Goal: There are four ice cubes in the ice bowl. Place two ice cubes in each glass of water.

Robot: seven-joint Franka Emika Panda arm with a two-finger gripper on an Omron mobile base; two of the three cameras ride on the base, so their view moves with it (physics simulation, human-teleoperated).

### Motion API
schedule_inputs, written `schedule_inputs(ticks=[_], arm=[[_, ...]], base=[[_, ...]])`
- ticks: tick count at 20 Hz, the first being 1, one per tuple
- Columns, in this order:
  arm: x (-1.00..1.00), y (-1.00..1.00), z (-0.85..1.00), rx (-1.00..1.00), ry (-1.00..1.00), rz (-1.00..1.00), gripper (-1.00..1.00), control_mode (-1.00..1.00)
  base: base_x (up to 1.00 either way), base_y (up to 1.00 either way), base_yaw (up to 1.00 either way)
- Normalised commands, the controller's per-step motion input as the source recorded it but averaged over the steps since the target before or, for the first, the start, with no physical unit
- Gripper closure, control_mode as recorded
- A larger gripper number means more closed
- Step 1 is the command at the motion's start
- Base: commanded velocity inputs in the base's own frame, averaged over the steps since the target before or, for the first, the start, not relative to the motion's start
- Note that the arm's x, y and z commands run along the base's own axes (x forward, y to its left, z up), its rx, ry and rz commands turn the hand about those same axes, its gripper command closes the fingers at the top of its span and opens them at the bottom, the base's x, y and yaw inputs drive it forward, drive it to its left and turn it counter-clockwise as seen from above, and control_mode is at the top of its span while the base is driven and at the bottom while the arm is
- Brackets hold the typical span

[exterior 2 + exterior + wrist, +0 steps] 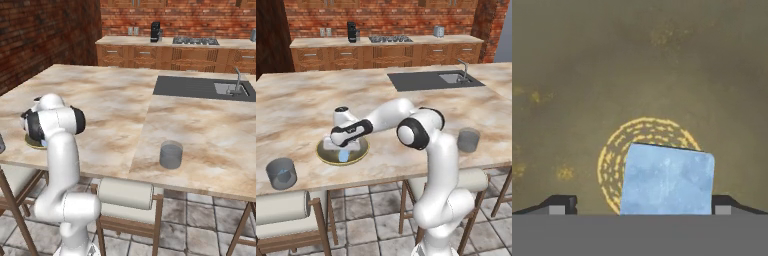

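- My gripper (640, 205) hangs low inside the bowl (326, 154), jaws spread wide and clamping nothing.
- In the hand view an ice cube (667, 180) sits between my two fingertips (562, 204), a gap showing only on the left, so I am not gripping it.
- That cube rests on the bowl's olive-yellow floor, over a ring of golden marks.
- From the left base view, my hand covers much of the bowl; a pale blue cube (344, 156) shows under it, and a whitish patch beside my hand may be more ice, though I cannot count the cubes.
- The bowl stands near the front edge of the marble surface (301, 100).
- One glass (281, 173) stands left of the bowl, by the front edge, apart from it.
- The other glass (469, 140) stands well off to the right, past my arm.
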Motion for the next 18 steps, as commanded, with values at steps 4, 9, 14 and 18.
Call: schedule_inputs(ticks=[4, 9, 14, 18], arm=[[0.01, 0.00, -0.34, 0.00, 0.00, 0.00, 1.00, -1.00], [0.00, 0.00, -0.31, 0.00, 0.00, 0.00, 1.00, -1.00], [0.01, 0.00, -0.12, 0.00, 0.00, 0.00, 1.00, -1.00], [0.00, 0.00, 0.05, 0.04, 0.00, -0.05, 1.00, -1.00]], base=[[0.00, 0.00, 0.00], [0.00, 0.00, 0.00], [0.00, 0.00, 0.00], [0.00, 0.00, 0.00]])
